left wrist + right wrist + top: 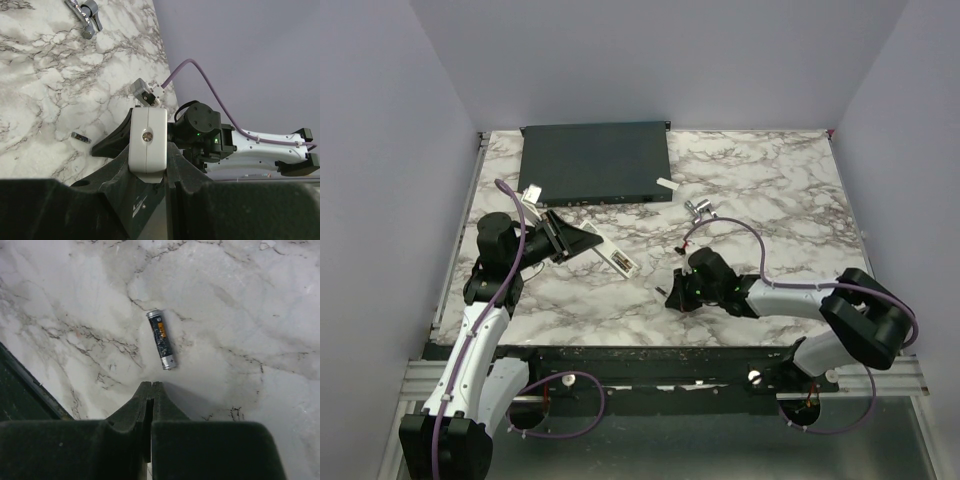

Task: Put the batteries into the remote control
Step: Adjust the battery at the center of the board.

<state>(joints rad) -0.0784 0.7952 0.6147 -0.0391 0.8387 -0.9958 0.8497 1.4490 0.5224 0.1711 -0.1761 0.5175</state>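
Gripping remote control [147,145] endwise in left jaws, right jaws closed empty, battery [162,340] plus-end toward them

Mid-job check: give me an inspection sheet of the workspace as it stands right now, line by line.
Surface: marble table, white with grey veins.
Job's things: remote control gripped at one end; one battery lies loose on the marble just ahead of the right gripper; a second battery sits in the remote control's open compartment.
Clutter: dark grey box at the far edge; chrome metal piece and small white piece near it.
Grippers: left gripper jaws shut on the remote control; right gripper jaws shut, empty.
Cables: a purple cable loops off each arm, not touching the battery.
Surroundings: lilac walls; nothing else seen.
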